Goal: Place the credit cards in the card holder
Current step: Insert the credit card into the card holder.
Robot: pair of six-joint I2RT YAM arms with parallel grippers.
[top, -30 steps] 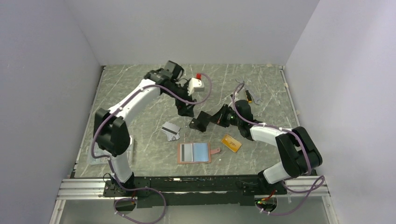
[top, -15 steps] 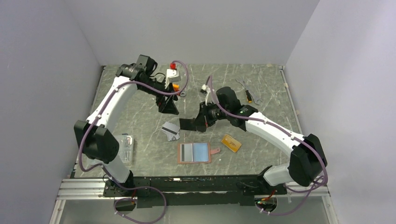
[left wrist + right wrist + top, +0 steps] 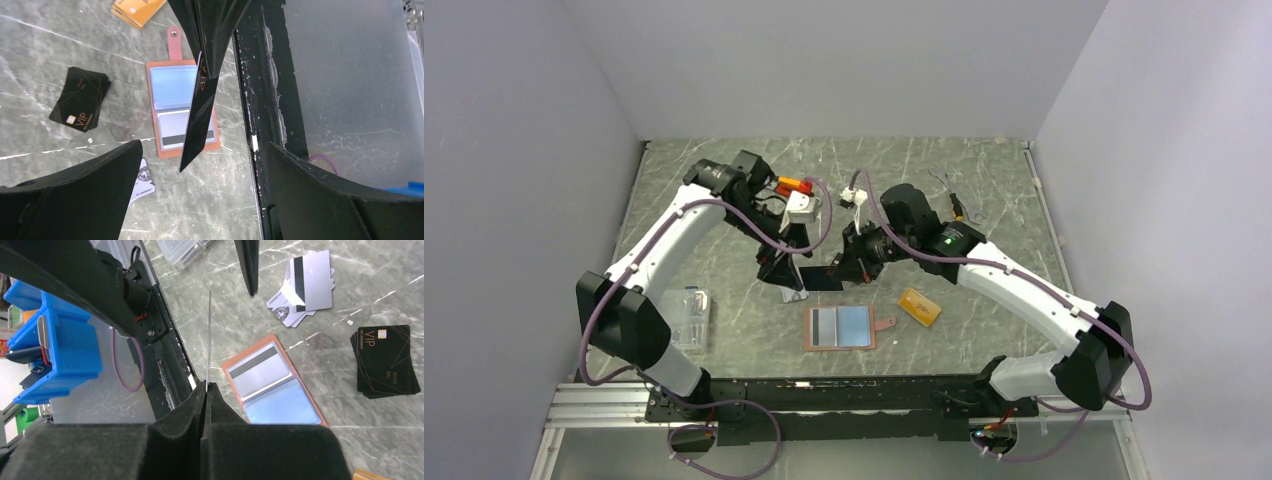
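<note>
**Step in hand.** The right gripper (image 3: 206, 386) has its jaws pressed together on the right-hand end of one black card (image 3: 200, 110). It holds the card in the air, above and just beside the card holder (image 3: 173, 47). The left gripper (image 3: 781, 270) hangs close by with its jaws spread wide and empty. In the left wrist view the card hangs between its two fingers and touches neither. This reads as either a handover or a re-grip before insertion; which one cannot be told.

**Next move.** Judged from this layout, the card needs its leading edge lined up with a sleeve mouth and then a shallow slide in. The holder lies loose on the counter (image 3: 874, 160), so the free jaws would probably need to pin it down.

**Task items.**
- Card holder: lies open and flat near the front edge of the counter. It is salmon-tan leather with a snap tab and two clear, glossy sleeves. One sleeve shows a grey card with a dark stripe.
- Stack of black cards (image 3: 385, 360): matte, with thin gold line work, lying on the counter.
- Silver-grey cards (image 3: 307, 287): fanned, with one dark stripe showing.
- Orange-gold cards (image 3: 919, 307): shiny, to the right of the holder.

All the cards are thin, rigid rectangles. The counter is smooth, grey and marble-veined.
</note>
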